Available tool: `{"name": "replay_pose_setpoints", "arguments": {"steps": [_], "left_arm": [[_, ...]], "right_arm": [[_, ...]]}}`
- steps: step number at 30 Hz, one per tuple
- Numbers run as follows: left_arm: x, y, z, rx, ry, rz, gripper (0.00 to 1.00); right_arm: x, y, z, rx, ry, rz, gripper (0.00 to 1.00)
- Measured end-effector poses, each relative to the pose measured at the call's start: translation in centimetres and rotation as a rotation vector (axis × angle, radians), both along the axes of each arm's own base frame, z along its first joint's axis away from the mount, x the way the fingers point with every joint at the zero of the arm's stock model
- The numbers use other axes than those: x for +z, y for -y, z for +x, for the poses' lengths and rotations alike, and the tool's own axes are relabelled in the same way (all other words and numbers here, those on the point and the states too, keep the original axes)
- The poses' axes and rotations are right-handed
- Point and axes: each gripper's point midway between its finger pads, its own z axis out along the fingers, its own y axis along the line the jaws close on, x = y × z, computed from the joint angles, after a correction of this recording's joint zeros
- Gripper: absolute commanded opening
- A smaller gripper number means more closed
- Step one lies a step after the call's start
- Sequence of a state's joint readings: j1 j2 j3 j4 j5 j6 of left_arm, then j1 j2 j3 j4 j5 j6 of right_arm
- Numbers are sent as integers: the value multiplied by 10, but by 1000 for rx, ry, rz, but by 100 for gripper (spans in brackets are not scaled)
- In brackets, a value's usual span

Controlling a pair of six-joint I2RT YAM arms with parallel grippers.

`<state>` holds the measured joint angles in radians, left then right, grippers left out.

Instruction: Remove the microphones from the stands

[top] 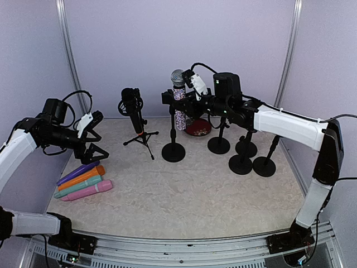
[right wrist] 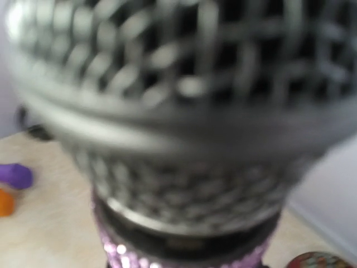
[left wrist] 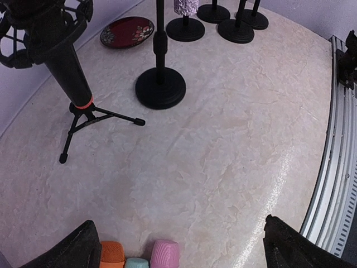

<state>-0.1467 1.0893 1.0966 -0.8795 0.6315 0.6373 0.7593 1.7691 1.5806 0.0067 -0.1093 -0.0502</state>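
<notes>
Microphone (top: 178, 78) upright in stand (top: 173, 152), rear centre of worktop (top: 184, 190), silver grille up. Right tool (top: 177, 97) clasps its glittery purple body below the grille. Left tool (top: 95, 134) gapes wide above coloured microphones (top: 83, 182) lying at left.

Pale lavender walls (top: 167, 39) fill upper frame, at back and both sides. Vertical metal poles (top: 66, 50) at upper left and upper right corners. Centre: table top (top: 189, 195), beige, marbled. Bottom edge: aluminium rail (top: 184, 248). Light soft, even.
</notes>
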Motion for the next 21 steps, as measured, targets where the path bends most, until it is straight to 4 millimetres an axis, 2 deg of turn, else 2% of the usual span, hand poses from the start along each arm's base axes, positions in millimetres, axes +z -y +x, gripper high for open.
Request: {"name": "replay_pose_setpoints", "arguments": {"steps": [5, 13, 17, 21], "left_arm": [[16, 11, 3, -39, 20, -17, 99], [22, 40, 1, -139, 11, -25, 99], [32, 57, -2, -205, 10, -53, 99], [50, 70, 4, -252, 32, -92, 99]], "right_arm": [[-2, 0, -45, 101, -59, 36, 0], [0, -26, -112, 294, -110, 66, 0], [0, -40, -142, 404, -125, 61, 0], [-1, -43, -162, 477, -126, 51, 3]]}}
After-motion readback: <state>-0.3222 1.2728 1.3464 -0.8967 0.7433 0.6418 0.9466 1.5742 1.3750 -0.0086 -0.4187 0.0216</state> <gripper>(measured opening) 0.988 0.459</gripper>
